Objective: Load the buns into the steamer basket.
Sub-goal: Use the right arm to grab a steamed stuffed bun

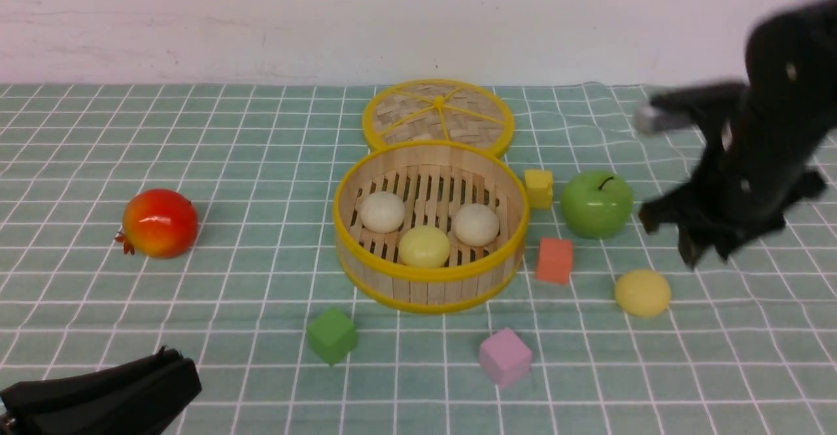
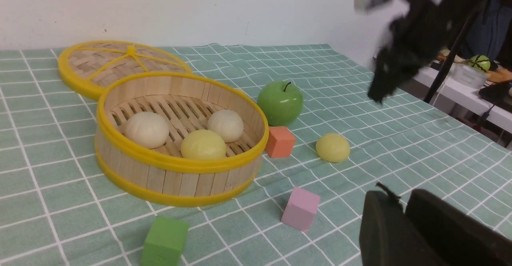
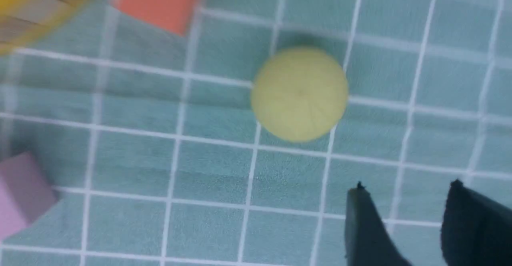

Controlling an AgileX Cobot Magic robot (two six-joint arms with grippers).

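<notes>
While blur is smearing the parted, empty right gripper (image 1: 706, 257) right of the stray bun (image 1: 642, 292), the cropped left gripper (image 2: 400, 196) is sitting closed

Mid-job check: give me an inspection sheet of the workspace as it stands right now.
Surface: green white-checked cloth, no spills seen.
Job's things: round bamboo steamer basket with yellow rims holds two off-white round buns and one pale yellow round bun; second pale yellow bun lies on the cloth to the basket's right.
Clutter: flat woven bamboo lid behind the basket; red pomegranate; green apple; yellow cube; orange cube; green cube; pink cube.
Grippers: left claw shut, empty; right claw open, empty, near the loose bun, not touching it.
Cables: nothing seen on the cloth.
Surroundings: white wall; cluttered white bench beyond the cloth's right edge.
</notes>
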